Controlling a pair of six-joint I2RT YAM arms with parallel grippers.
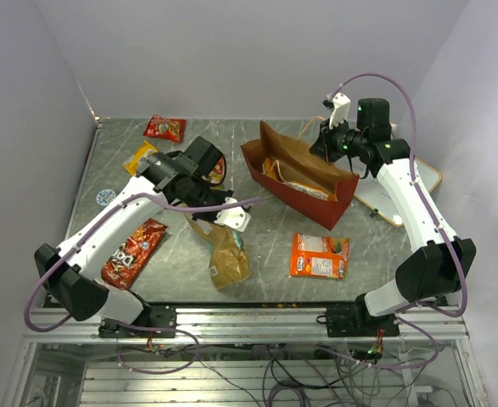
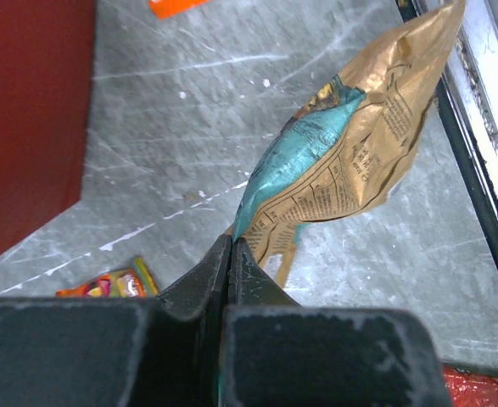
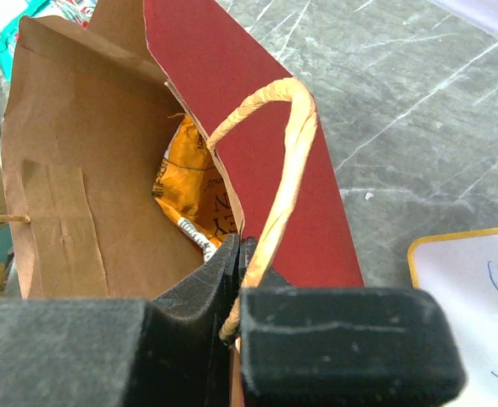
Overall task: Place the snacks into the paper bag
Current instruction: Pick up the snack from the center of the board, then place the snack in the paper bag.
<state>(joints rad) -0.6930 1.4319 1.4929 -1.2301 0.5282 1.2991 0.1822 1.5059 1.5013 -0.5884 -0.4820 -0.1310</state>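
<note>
My left gripper [image 1: 203, 217] is shut on the top edge of a gold and teal chip bag [image 2: 350, 144], which hangs down from the fingers toward the table [image 1: 227, 254]. The red paper bag [image 1: 299, 178] stands open and tilted at centre right, showing its brown inside [image 3: 79, 170]. My right gripper [image 3: 242, 242] is shut on the bag's rim beside a tan handle [image 3: 287, 153]. An orange snack [image 3: 185, 182] lies inside. On the table lie a red Doritos bag [image 1: 134, 252], an orange flat pack [image 1: 319, 256], a small red packet [image 1: 164, 127] and a yellow packet [image 1: 138, 157].
A white board with scribbles [image 1: 427, 182] lies right of the paper bag, under the right arm. A round sticker [image 1: 106, 197] sits at the left. Grey walls close in the table on three sides, and a metal rail [image 1: 249, 318] runs along the near edge.
</note>
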